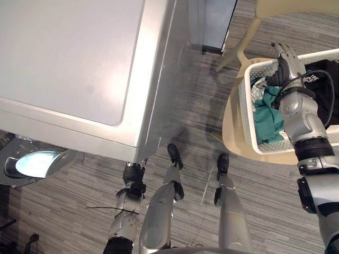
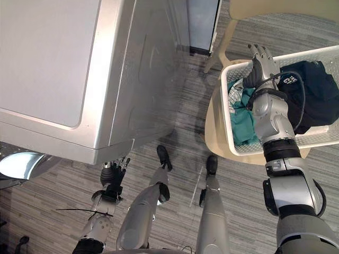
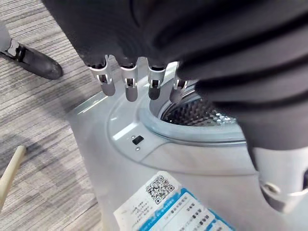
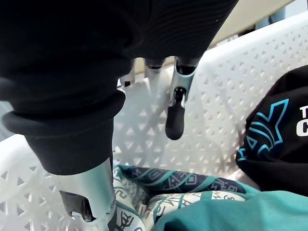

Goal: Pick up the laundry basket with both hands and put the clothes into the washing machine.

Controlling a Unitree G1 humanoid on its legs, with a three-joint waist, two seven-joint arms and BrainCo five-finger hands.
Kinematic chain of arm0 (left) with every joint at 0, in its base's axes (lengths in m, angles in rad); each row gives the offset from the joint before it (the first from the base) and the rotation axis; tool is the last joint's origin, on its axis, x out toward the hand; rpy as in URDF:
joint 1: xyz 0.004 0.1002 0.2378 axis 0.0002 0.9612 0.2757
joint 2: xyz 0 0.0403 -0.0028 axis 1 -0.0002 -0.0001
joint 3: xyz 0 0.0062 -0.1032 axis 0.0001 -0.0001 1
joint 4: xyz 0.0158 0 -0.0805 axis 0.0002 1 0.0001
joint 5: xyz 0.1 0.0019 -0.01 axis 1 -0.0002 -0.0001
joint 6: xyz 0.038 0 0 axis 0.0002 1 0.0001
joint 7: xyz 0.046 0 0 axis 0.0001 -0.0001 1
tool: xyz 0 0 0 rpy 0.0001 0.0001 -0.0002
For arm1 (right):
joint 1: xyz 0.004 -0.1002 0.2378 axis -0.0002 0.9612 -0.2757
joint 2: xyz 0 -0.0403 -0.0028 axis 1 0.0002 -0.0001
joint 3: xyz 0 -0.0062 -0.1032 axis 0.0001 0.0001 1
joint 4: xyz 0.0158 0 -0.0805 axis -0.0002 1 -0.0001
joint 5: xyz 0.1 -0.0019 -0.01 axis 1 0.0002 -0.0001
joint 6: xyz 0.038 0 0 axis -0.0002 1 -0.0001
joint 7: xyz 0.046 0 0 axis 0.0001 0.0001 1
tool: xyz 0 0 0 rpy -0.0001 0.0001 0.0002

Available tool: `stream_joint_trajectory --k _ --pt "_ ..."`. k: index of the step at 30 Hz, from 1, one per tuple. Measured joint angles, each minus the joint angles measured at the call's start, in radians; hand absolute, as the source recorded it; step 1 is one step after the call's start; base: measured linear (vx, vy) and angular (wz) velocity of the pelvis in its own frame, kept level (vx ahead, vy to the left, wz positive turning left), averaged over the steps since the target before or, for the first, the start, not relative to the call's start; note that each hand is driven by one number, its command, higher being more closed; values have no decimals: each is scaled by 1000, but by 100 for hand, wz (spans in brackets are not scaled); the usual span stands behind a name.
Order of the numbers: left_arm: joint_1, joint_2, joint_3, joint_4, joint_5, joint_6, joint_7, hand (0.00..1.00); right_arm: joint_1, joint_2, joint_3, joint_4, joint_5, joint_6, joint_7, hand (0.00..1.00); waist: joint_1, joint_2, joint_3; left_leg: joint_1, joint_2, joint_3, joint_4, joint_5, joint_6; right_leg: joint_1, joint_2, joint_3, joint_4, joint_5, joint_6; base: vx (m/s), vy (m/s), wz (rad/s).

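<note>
A white perforated laundry basket (image 1: 247, 106) sits on a beige chair at the right. It holds a teal garment (image 1: 267, 119) and a black garment (image 2: 312, 92). My right hand (image 1: 286, 59) hovers over the basket's far left corner, open and holding nothing. In the right wrist view its fingers (image 4: 175, 120) hang in front of the basket wall (image 4: 226, 96), above the teal garment (image 4: 231, 211). The silver washing machine (image 1: 69, 58) fills the left. My left hand (image 1: 135, 177) hangs low by the machine's front, open, with its fingers (image 3: 127, 84) pointing at the drum opening (image 3: 202, 113).
The machine's round door (image 1: 37, 163) stands open at the lower left. The beige chair (image 1: 233, 129) carries the basket, and its backrest stands behind it. A dark panel (image 1: 212, 24) is at the top. Striped grey floor lies between machine and chair.
</note>
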Motion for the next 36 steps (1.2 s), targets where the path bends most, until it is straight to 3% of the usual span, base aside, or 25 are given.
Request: stream_joint_trajectory --k 8,14,19,22,29,36 --pt "-8 1 -23 3 1 15 -13 0 147 15 -18 -190 21 -1 31 0 -2 -31 -1 0 10 13 0 4 3 -4 11 13 -8 0 0 11 -15 -5" --pt "-8 2 -22 7 2 33 -13 0 310 70 -129 -365 50 3 51 0 -1 -41 -2 0 12 13 0 4 3 -3 13 11 -9 0 0 0 0 0" --pt "-8 1 -15 8 2 38 -12 0 455 173 -307 -543 78 68 11 0 -6 -48 -2 1 12 12 0 4 3 -1 12 8 -9 0 0 0 0 0" --pt "-8 1 -9 8 2 39 -13 0 515 212 -380 -642 77 95 -48 0 -23 -48 -2 8 13 9 0 2 1 11 11 4 -13 0 0 -1 -1 1" --pt "-7 0 -14 12 7 50 -36 0 593 240 -419 -807 56 93 -154 0 -36 -58 -6 23 18 16 1 0 -2 23 15 4 -14 0 0 -2 -4 -1" --pt "-7 2 -21 29 25 52 -37 0 667 268 -384 -876 45 70 -144 0 -33 -58 -6 31 18 14 1 0 -1 32 15 0 -14 0 0 0 0 0"
